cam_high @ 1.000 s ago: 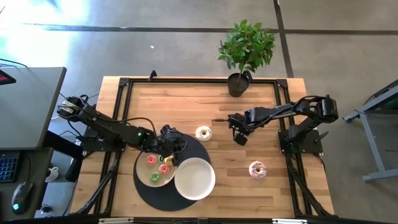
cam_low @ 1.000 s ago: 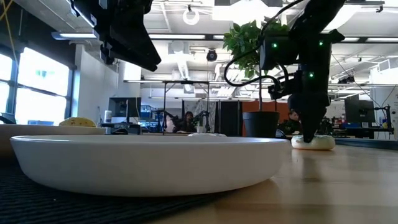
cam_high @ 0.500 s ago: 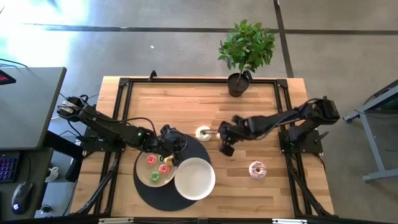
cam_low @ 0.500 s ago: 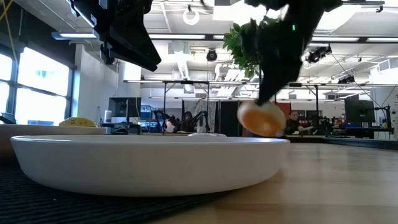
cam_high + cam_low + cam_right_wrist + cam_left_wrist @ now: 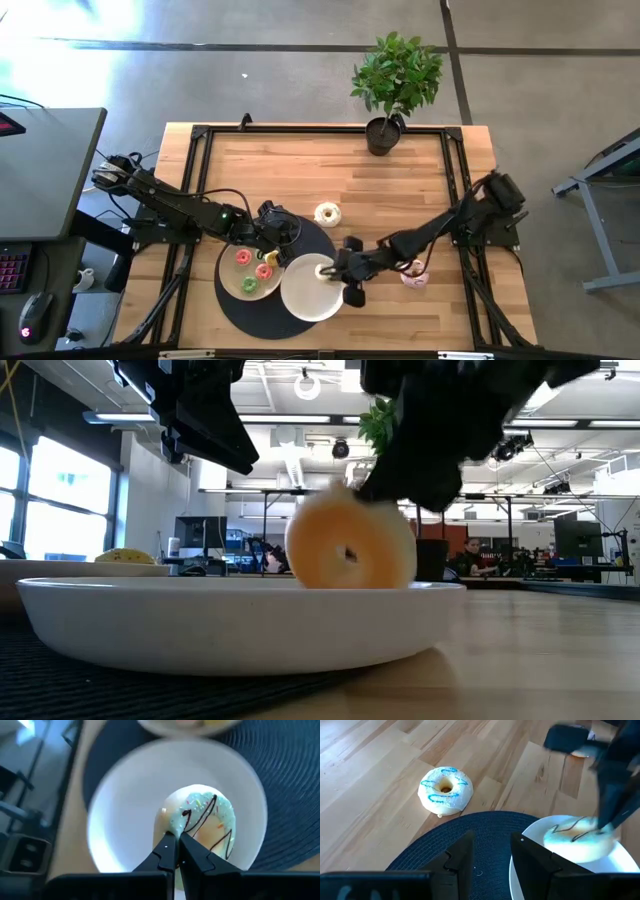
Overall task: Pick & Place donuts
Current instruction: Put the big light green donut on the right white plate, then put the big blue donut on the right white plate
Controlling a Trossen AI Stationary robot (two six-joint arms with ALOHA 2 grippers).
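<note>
My right gripper [image 5: 335, 272] is shut on a donut with green-white icing, dark drizzle and sprinkles [image 5: 202, 825], over the large white plate [image 5: 300, 305]. In the low view the donut [image 5: 350, 550] shows its cream underside above the plate's rim [image 5: 240, 610]. My left gripper [image 5: 492, 865] is open and empty above the dark round mat [image 5: 235, 312], next to the small plate [image 5: 232, 272] that holds several tiny pink, green and yellow donuts. A cream donut with blue drizzle [image 5: 327, 213] lies flat on the table. A pink sprinkled donut [image 5: 414, 274] lies partly under my right arm. My right gripper pinches the donut's rim [image 5: 181, 831] between its two fingers, which stand close together. The fingers slant down from the table's right side. The donut stands tilted on its edge over the white plate; the plate's rim hides its lowest part, so I cannot tell whether it touches.
A potted plant [image 5: 385, 130] stands at the table's far edge. Black frame rails [image 5: 300, 130] run round the tabletop. Bare wood lies between the cream donut and the plant. A person sits in the room behind [image 5: 472, 555].
My right gripper has lifted the green-white donut off the table right of the cream donut. It has carried it toward the table's near and left edges to a place over the white plate. The donut has tipped up on its edge.
</note>
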